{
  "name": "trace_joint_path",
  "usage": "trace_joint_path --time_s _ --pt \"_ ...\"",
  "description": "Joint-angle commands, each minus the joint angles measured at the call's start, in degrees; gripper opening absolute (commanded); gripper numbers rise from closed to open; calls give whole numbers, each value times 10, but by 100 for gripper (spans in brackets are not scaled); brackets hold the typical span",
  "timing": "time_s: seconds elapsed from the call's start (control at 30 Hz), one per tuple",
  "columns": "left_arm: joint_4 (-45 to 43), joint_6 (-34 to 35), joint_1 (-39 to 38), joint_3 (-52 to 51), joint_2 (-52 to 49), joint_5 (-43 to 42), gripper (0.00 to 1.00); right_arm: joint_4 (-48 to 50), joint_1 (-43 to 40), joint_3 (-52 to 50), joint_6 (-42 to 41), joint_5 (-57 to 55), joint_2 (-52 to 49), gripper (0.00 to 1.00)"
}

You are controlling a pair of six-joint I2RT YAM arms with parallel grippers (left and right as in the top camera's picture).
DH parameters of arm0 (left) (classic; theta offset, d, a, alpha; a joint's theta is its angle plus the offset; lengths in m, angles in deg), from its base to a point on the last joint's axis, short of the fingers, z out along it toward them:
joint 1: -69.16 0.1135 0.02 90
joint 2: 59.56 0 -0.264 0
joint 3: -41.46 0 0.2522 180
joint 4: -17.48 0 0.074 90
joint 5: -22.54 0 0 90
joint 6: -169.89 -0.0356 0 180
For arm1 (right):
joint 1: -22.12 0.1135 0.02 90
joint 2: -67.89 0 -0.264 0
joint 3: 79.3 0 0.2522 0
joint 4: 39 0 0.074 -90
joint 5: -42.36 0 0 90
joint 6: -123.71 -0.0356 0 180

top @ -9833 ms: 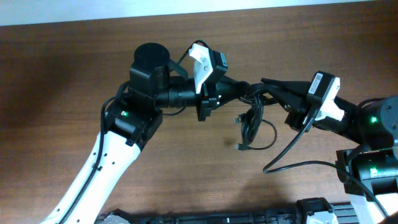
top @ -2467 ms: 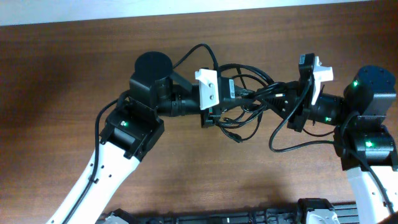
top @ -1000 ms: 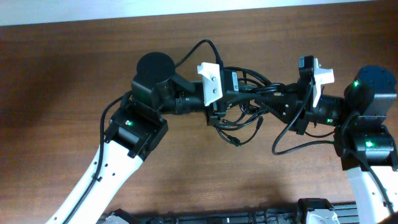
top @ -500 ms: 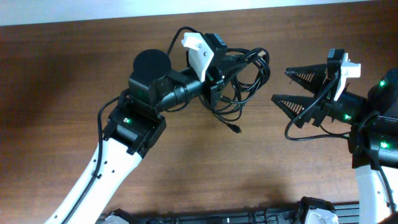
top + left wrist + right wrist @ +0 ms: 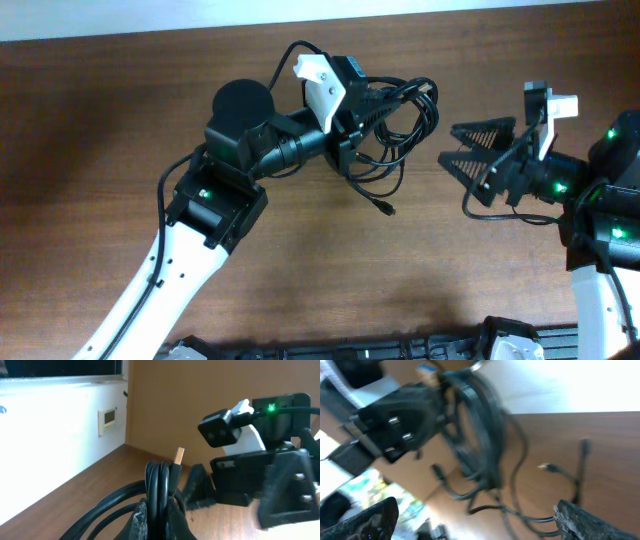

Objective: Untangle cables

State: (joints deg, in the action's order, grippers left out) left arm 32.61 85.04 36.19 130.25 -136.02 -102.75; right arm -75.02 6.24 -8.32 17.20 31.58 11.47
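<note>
Wood table, L claw gripping cables

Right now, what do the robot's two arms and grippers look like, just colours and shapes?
The left arm and right arm both have white lower links, black joints and small green lights. Each wrist carries a white camera bracket and a looping black wire. The right gripper has black, triangular, ribbed fingers; the left gripper looks dark and rough-textured.

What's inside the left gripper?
The left gripper pinches a bundle of black cables; a metallic plug tip pokes up. The pinched part itself is visible.
</note>
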Motion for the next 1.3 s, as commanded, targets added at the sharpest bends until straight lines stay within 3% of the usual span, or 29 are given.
trace_joint_path --time_s 0.0,0.2,0.4,0.6,0.8,1.03,1.27 --pt "-9 -22 1 3 2 24 0 1 -2 12 -9 97 5 99" --pt "-43 -22 -22 3 -23 24 0 7 32 12 -9 88 5 98" --pt "-88 -22 -55 3 -29 23 0 6 57 12 -9 -35 4 79" --pt "-114 -21 -60 3 -29 -25 0 -19 57 12 -10 -160 4 65" --pt "-119 -19 -61 3 -29 -65 0 -24 57 12 -35 -210 4 54" --pt "-183 -19 -60 3 -29 -57 0 -93 57 12 14 -234 4 49" --pt "-184 -19 -60 3 -29 -25 0 -99 57 12 52 -238 4 45"
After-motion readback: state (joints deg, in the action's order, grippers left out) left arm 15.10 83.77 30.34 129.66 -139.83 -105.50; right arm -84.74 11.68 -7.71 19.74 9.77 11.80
